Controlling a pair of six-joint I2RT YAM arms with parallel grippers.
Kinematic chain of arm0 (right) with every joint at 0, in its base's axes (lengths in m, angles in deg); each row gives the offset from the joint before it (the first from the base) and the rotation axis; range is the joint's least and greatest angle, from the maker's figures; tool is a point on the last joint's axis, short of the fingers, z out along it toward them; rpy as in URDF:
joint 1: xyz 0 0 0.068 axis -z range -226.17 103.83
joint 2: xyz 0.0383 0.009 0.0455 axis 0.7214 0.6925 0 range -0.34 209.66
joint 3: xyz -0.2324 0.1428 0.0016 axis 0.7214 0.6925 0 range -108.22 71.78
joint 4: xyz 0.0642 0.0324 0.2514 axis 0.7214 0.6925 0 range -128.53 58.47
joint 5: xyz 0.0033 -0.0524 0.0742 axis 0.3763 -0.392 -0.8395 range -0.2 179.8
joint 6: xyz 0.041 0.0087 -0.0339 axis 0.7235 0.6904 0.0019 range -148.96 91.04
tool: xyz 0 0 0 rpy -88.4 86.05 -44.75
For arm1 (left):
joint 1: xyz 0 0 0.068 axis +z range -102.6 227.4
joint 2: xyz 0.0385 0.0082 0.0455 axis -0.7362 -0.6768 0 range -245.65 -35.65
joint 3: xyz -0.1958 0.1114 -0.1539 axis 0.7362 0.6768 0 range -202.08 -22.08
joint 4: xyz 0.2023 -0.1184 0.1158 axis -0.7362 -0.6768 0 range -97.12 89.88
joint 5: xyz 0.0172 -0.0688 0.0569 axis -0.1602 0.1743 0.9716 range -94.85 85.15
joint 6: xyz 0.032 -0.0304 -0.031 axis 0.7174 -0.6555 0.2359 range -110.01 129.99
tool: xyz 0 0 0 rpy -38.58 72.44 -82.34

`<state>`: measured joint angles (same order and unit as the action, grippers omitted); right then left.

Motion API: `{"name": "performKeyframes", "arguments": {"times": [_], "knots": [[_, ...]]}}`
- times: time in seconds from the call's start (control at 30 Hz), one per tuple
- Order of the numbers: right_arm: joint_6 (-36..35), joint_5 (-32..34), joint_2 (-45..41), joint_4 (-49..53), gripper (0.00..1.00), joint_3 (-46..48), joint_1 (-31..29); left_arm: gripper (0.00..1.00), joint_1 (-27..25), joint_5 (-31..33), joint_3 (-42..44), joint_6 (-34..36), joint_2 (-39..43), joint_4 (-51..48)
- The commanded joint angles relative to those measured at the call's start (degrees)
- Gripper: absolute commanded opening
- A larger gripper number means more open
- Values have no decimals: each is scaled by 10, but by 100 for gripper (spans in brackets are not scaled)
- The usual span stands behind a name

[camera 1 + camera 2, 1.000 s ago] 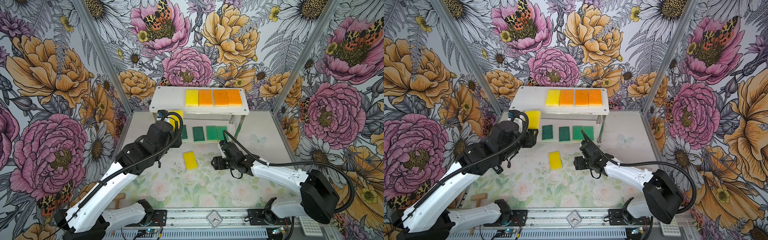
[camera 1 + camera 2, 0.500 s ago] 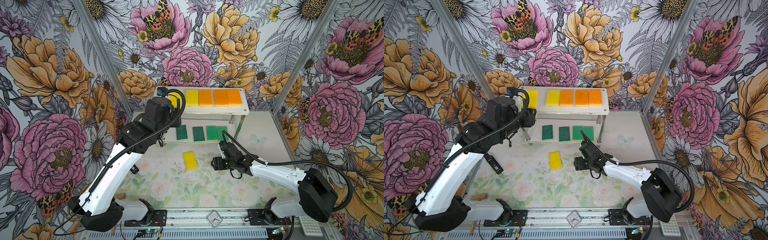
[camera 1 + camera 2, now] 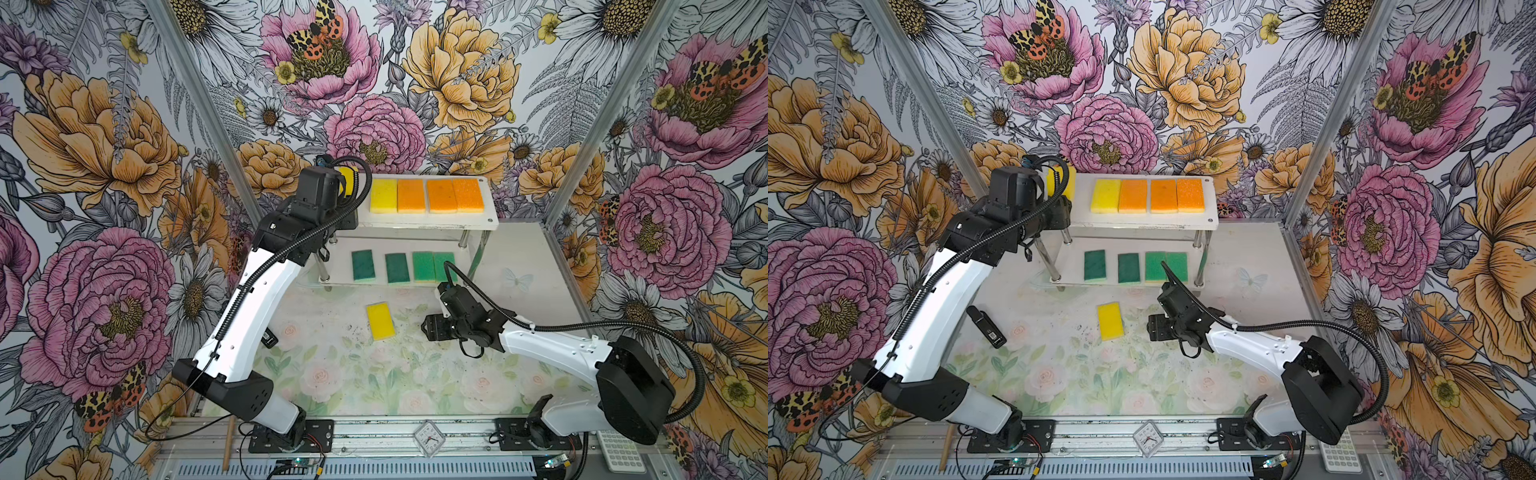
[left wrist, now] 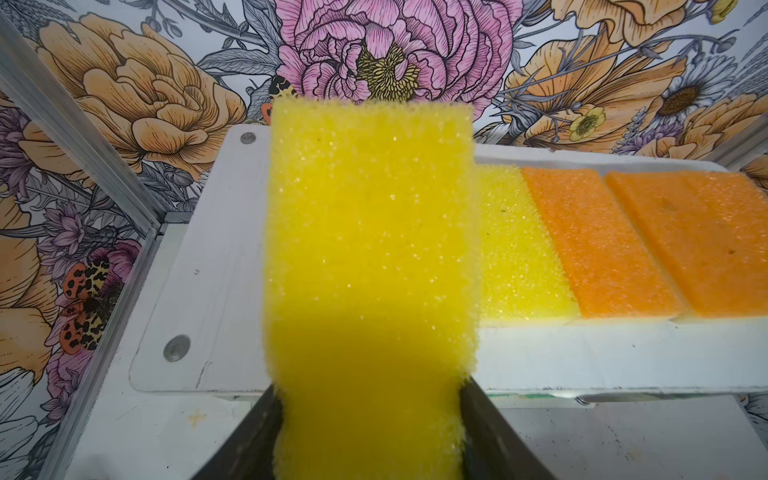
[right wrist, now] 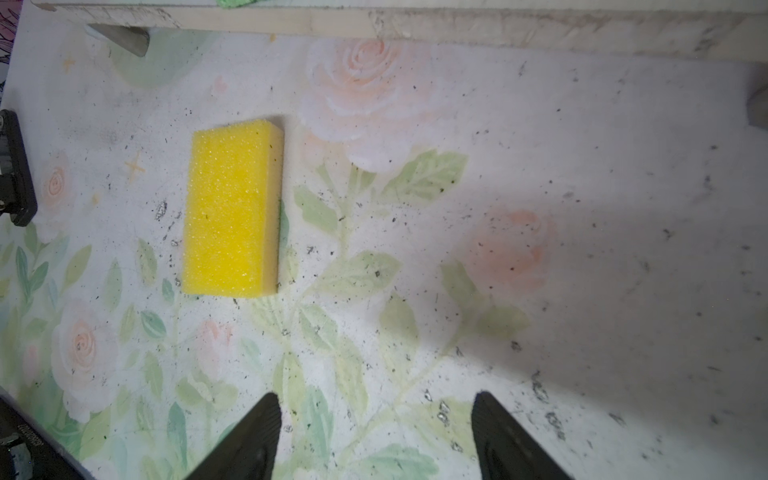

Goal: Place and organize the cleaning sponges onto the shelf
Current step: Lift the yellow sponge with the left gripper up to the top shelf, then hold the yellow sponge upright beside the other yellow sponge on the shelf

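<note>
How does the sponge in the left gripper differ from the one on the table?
The held sponge is clamped in the left gripper above the shelf; the table sponge lies flat, ungripped. The held sponge is pinched at the jaws; the table sponge keeps its rectangle. Both are yellow.

A pale tabletop printed with faded roses and green leaves [image 3: 1084,374] is scattered with dark specks. A small black rectangular device with a white label [image 3: 986,327] lies on its left part. Along the front metal rail [image 3: 1092,436] sit a small square white clock [image 3: 1149,438], a thin wooden stick [image 3: 946,448] and a white keypad with pale buttons [image 3: 1343,456]. Floral wallpaper of peonies and moths [image 3: 1183,75] covers the walls.
</note>
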<state>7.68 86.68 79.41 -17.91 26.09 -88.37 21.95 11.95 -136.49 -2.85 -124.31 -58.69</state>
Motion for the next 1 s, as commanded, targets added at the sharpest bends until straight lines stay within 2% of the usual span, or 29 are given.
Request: {"name": "performKeyframes", "arguments": {"times": [0.0,0.3,0.63,0.97], "knots": [[9,1,3,-13,75,0,-6,59,13,-26,-20,15,-15,-1],[13,10,-8,-13,75,11,-9,59,37,-44,-39,16,-56,-1],[15,13,-9,-13,75,15,-10,59,37,-70,-67,19,-89,-1],[14,16,-5,-13,75,17,-10,60,31,-68,-71,9,-101,-1]]}}
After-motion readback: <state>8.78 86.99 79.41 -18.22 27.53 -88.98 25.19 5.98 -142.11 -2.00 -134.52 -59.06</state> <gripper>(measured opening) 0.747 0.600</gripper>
